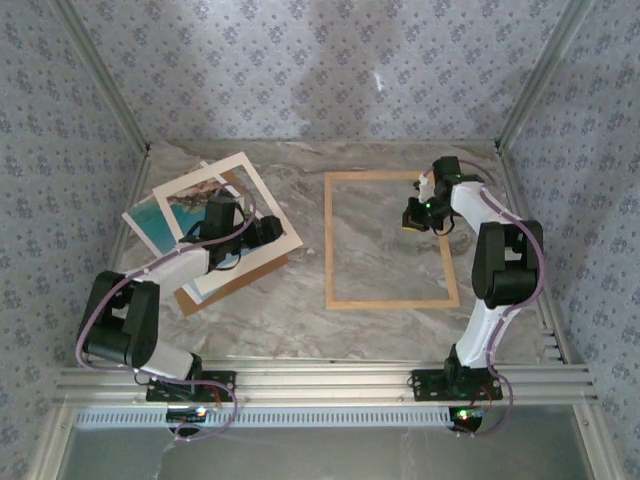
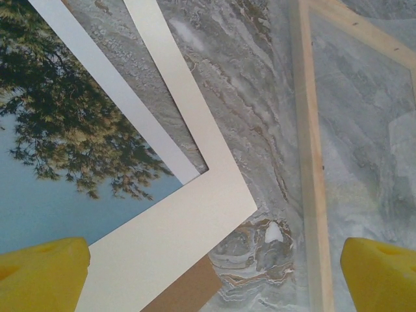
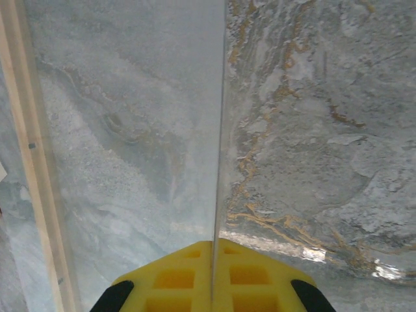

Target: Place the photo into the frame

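The photo (image 1: 158, 217), a seaside print with dark trees (image 2: 58, 149), lies at the left of the table under a cream-white mat (image 1: 262, 203). My left gripper (image 1: 266, 229) hovers open over the mat's corner (image 2: 175, 221), its yellow fingers (image 2: 45, 273) wide apart with nothing between them. The light tan wooden frame (image 1: 391, 302) lies flat at centre right. One of its rails (image 2: 312, 162) shows beside the mat. My right gripper (image 1: 417, 216) is over the frame's far right part, shut on the edge of a thin clear pane (image 3: 220, 130). A frame rail (image 3: 32, 162) runs along the left.
A plain brown backing board (image 1: 240, 275) lies under the mat and photo, its corner (image 2: 185, 292) poking out. The marble-patterned tabletop (image 1: 310, 320) is bare between the stack and the frame. Patterned walls enclose the back and sides.
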